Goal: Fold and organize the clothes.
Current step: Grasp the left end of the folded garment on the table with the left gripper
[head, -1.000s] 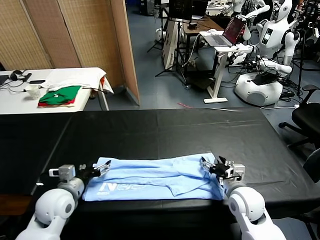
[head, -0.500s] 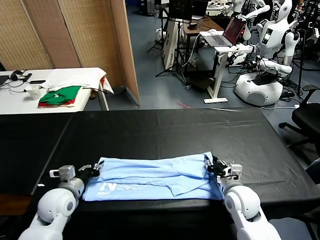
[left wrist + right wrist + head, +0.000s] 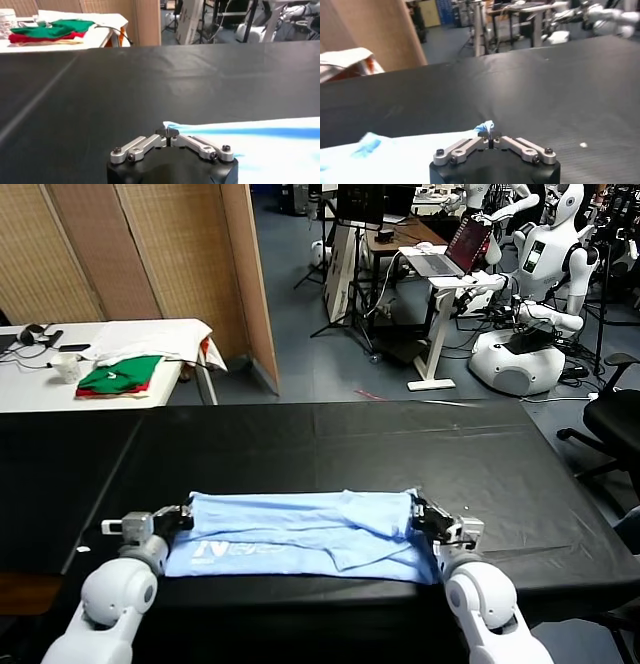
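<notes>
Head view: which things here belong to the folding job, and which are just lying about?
Part of the job:
- light-blue T-shirt, lying on the black table
- left gripper, pinching its left end
- right gripper, pinching its right end

Lying about:
- green and red folded garments on the white side table
- white cloth beside them
- laptop on a far desk

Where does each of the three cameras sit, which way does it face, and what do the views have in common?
Head view: on the robot's head, looking forward and down at the black table; both arms show, left hand and right hand at the ends of the light-blue T-shirt.
Left wrist view: behind the left hand, pinching the T-shirt's edge.
Right wrist view: behind the right hand, pinching a corner of the T-shirt.
Shared: T-shirt and table.
</notes>
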Available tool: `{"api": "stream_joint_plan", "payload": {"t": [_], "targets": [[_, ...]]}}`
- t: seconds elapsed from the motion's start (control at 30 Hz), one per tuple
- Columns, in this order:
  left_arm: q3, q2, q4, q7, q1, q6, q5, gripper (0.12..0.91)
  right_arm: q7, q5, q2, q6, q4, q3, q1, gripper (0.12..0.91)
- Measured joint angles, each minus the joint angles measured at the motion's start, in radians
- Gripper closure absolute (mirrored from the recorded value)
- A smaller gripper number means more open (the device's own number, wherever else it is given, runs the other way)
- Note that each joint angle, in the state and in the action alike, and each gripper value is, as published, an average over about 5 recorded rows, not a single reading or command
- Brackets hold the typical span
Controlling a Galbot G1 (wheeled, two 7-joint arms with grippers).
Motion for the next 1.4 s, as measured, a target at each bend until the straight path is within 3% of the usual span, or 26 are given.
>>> {"api": "stream_joint_plan", "payload": {"t": [0.07,0.17,0.23,0.3,0.4,0.6,1.07,1.23,1.4], "targets": [[-0.008,-0.002,-0.012,0.000,0.010,-0.004,0.011,0.518,-0.003,0.001,-0.006,0.005,0.021,0.015,-0.014,0.285],[-0.023,-0.005,-0.034,0.002,0.032,-0.008,0.013,0.329,-0.004,0.003,-0.010,0.009,0.056,0.037,-0.040,0.157],[-0.036,-0.012,-0.052,0.004,0.050,-0.009,0.006,0.216,-0.005,0.005,-0.011,0.012,0.079,0.050,-0.060,0.128],[-0.052,-0.023,-0.073,0.007,0.072,-0.009,-0.010,0.152,-0.006,0.007,-0.010,0.015,0.100,0.061,-0.080,0.122],[-0.081,-0.051,-0.108,0.015,0.109,-0.017,-0.030,0.129,-0.007,0.010,-0.009,0.017,0.126,0.071,-0.104,0.119],[-0.118,-0.131,-0.145,0.034,0.187,-0.057,-0.019,0.123,-0.005,0.013,-0.008,0.020,0.153,0.076,-0.119,0.118],[-0.142,-0.231,-0.161,0.047,0.257,-0.073,0.003,0.130,-0.002,0.013,0.001,0.024,0.168,0.073,-0.121,0.118],[-0.139,-0.252,-0.156,0.053,0.262,-0.081,0.010,0.249,-0.003,0.011,0.003,0.026,0.173,0.072,-0.122,0.118],[-0.133,-0.269,-0.153,0.053,0.259,-0.080,0.005,0.489,-0.007,0.002,0.005,0.031,0.173,0.068,-0.124,0.118]]}}
